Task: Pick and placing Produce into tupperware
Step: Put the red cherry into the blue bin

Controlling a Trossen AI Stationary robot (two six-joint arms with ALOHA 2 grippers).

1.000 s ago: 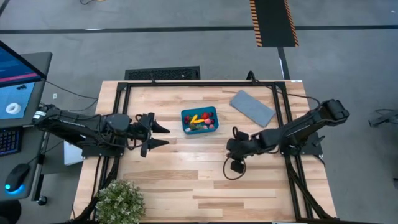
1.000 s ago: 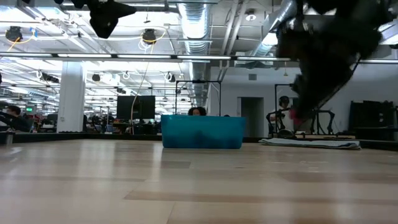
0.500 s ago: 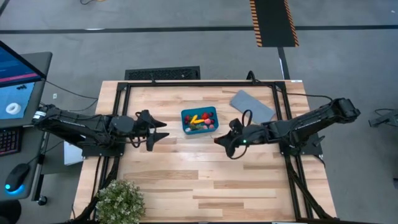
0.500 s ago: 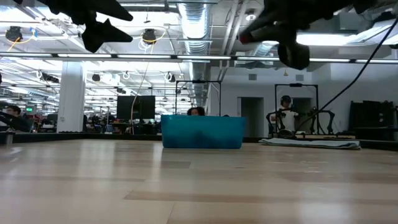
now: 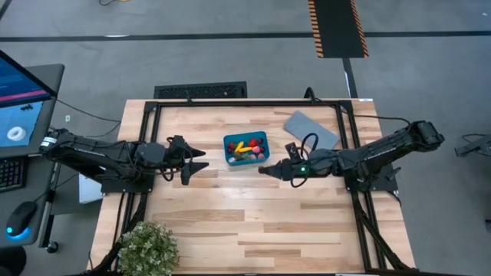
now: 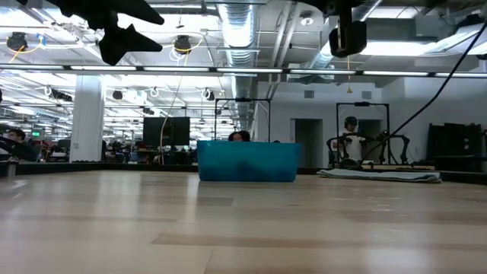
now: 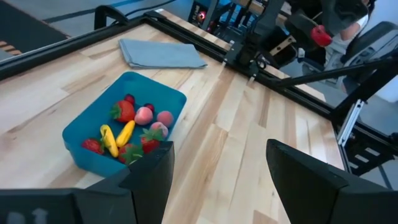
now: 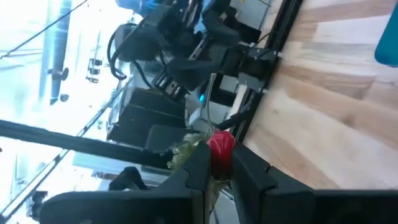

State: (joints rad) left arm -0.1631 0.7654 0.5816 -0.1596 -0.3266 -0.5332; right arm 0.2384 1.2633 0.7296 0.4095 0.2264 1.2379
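Toward the tabletop's far edge, the tupperware point(image 5: 246, 149) already held most produce point(image 7: 134, 132); the right end effector point(image 5: 263, 172) gripped one red berry point(image 8: 220, 147) beside it, undelivered; the left end effector point(image 5: 199, 159) waited open

We find bare tabletop point(image 5: 245, 215) across the whole near half except the plant's corner, open to any approach. The tupperware point(image 5: 246, 148) has clear air above it, flanked by the left gripper point(image 5: 201, 159) and right gripper point(image 5: 261, 171). The grey cloth point(image 5: 311, 132) and plant point(image 5: 147, 248) occupy opposite corners.
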